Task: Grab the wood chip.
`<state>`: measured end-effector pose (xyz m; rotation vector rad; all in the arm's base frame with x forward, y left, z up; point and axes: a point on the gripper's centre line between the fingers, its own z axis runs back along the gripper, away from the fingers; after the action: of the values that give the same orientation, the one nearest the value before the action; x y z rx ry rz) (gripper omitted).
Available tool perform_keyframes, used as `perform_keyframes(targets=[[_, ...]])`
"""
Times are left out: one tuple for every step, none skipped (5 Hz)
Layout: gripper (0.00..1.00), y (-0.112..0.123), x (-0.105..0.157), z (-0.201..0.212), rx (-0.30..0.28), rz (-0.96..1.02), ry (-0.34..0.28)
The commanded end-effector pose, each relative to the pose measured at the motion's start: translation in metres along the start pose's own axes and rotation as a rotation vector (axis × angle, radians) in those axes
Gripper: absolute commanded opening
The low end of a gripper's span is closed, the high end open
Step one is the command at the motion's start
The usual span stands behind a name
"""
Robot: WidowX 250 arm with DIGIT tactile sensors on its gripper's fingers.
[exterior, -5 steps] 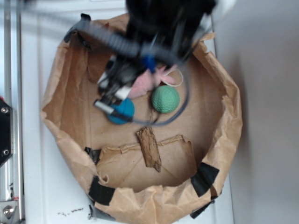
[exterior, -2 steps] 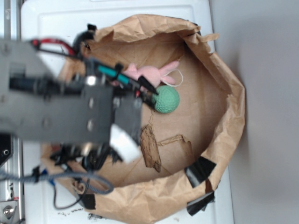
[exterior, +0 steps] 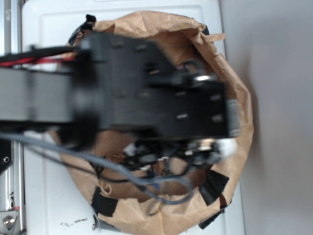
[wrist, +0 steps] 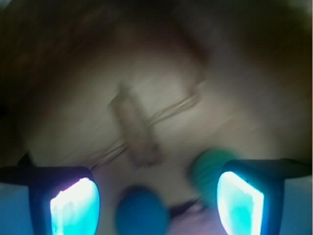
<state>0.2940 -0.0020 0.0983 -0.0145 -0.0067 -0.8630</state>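
Exterior view: my arm [exterior: 122,98] lies blurred across the brown paper bag [exterior: 234,147], hiding its floor. Wrist view: my gripper [wrist: 156,196] has its fingers [wrist: 73,203] spread wide with nothing between them; the wood chip [wrist: 134,129] lies flat on the paper ahead, apart from both fingers. A blue ball [wrist: 139,210] sits between the fingers and a green ball [wrist: 208,169] just beside the right-hand one.

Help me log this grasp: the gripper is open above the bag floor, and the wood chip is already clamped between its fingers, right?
Not clamped. In the wrist view the wood chip lies free on the paper, apart from the open gripper, whose fingers hold nothing. The rest is right.
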Motion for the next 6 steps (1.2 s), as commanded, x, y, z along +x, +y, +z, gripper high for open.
perform_keyframes(targets=[[1.0, 0.013, -0.027, 0.046, 0.004, -0.014, -0.136], [1.0, 0.001, -0.042, 0.033, 0.027, -0.059, -0.107], [1.0, 0.001, -0.036, 0.016, 0.015, -0.058, -0.074], [1.0, -0.003, -0.015, -0.017, -0.001, -0.07, -0.032], [1.0, 0.01, 0.001, -0.037, -0.022, -0.074, -0.013], [1.0, -0.055, 0.009, -0.071, -0.034, -0.084, 0.014]])
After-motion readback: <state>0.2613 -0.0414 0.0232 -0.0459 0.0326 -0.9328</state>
